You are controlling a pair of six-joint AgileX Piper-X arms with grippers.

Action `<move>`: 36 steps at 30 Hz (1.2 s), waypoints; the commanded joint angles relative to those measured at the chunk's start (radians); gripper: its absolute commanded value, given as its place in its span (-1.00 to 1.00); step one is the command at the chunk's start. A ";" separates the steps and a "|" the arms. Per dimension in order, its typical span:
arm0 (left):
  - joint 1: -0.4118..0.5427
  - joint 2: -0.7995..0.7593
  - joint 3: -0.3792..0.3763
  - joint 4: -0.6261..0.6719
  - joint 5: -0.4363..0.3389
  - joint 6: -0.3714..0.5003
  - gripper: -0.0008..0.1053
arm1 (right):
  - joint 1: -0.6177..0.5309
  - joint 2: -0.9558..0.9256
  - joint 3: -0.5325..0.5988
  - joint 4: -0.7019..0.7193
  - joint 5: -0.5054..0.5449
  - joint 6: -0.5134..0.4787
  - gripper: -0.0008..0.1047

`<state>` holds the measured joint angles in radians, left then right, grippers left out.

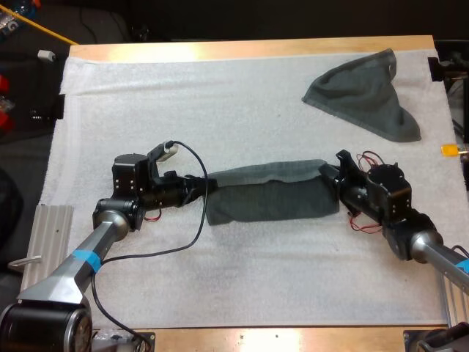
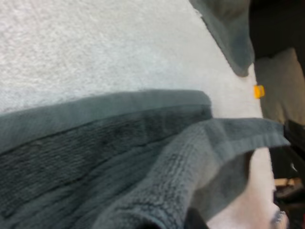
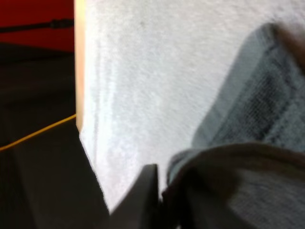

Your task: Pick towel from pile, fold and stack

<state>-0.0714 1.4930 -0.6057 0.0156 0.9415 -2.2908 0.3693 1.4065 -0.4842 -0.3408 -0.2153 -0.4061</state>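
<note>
Towel fold in mid-step: a grey-green towel (image 1: 267,199) shows as a long half-folded band just toward 6 o'clock from the centre of the white mat (image 1: 220,95), strung between my two arms. My left gripper (image 1: 207,187) has its jaws closed on the band's 9 o'clock end. My right gripper (image 1: 331,178) pinches the 3 o'clock end, with cloth bunched against its finger in the right wrist view. A second towel (image 1: 365,95) sits crumpled at the mat's 1 o'clock corner, well apart. I judge the lengthwise fold still under way, its held edge in the air: that long edge must be laid down onto the far one, edges matched and both grips firm so the layers do not slip.
</note>
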 commanded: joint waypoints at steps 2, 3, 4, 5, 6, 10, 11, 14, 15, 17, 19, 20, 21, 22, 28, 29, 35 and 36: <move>0.000 -0.001 -0.009 -0.026 0.033 0.000 -0.59 | -0.006 -0.001 -0.013 -0.073 -0.013 -0.021 -0.20; 0.000 -0.001 -0.013 -0.026 0.041 -0.003 -0.42 | -0.006 -0.001 -0.013 -0.114 -0.013 -0.026 0.00; 0.000 -0.001 -0.020 -0.026 0.052 -0.006 -0.25 | -0.006 -0.001 -0.013 -0.156 -0.013 -0.037 0.12; 0.000 -0.001 -0.025 -0.026 0.057 -0.007 -0.17 | -0.006 -0.001 -0.013 -0.183 -0.017 -0.049 0.16; 0.000 -0.001 -0.035 -0.026 0.071 -0.008 -0.07 | -0.006 -0.001 -0.013 -0.226 -0.027 -0.082 0.16; 0.000 -0.007 -0.079 -0.026 0.130 -0.015 -0.02 | -0.006 -0.021 -0.019 -0.313 -0.086 -0.187 0.16; 0.000 -0.010 -0.085 -0.026 0.134 -0.016 -0.02 | -0.006 -0.026 -0.020 -0.310 -0.099 -0.205 0.16; 0.000 -0.061 -0.103 -0.016 0.133 -0.016 -0.02 | -0.006 -0.063 -0.023 -0.270 -0.126 -0.257 0.16; 0.000 -0.085 -0.104 -0.016 0.125 -0.016 -0.02 | -0.006 -0.083 -0.026 -0.236 -0.127 -0.282 0.16; 0.000 -0.136 -0.103 -0.016 0.108 -0.016 -0.02 | -0.006 -0.114 -0.035 -0.153 -0.127 -0.341 0.16; 0.000 -0.199 -0.103 0.001 0.071 -0.016 -0.02 | -0.006 -0.162 -0.059 -0.012 -0.127 -0.420 0.16; 0.000 -0.223 -0.103 0.009 0.064 -0.014 -0.02 | -0.006 -0.171 -0.065 0.018 -0.127 -0.445 0.16; 0.000 -0.250 -0.103 0.019 0.049 -0.011 -0.02 | -0.006 -0.195 -0.083 0.096 -0.125 -0.495 0.16; 0.000 -0.282 -0.103 0.036 0.034 -0.007 -0.02 | -0.006 -0.219 -0.105 0.181 -0.123 -0.538 0.16; 0.000 -0.405 -0.103 0.162 -0.035 0.026 -0.02 | -0.006 -0.302 -0.224 0.536 -0.067 -0.709 0.16; 0.000 -0.420 -0.103 0.190 -0.045 0.040 -0.02 | -0.006 -0.307 -0.238 0.560 -0.062 -0.720 0.16; -0.002 -0.521 -0.114 0.420 -0.138 0.174 -0.02 | -0.006 -0.319 -0.362 0.867 0.027 -0.865 0.16; -0.002 -0.541 -0.114 0.464 -0.156 0.193 -0.02 | -0.006 -0.319 -0.379 0.910 0.042 -0.894 0.16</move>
<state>-0.0714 0.9598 -0.7104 0.4556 0.8036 -2.1119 0.3693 1.0937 -0.8550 0.5433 -0.1834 -1.2748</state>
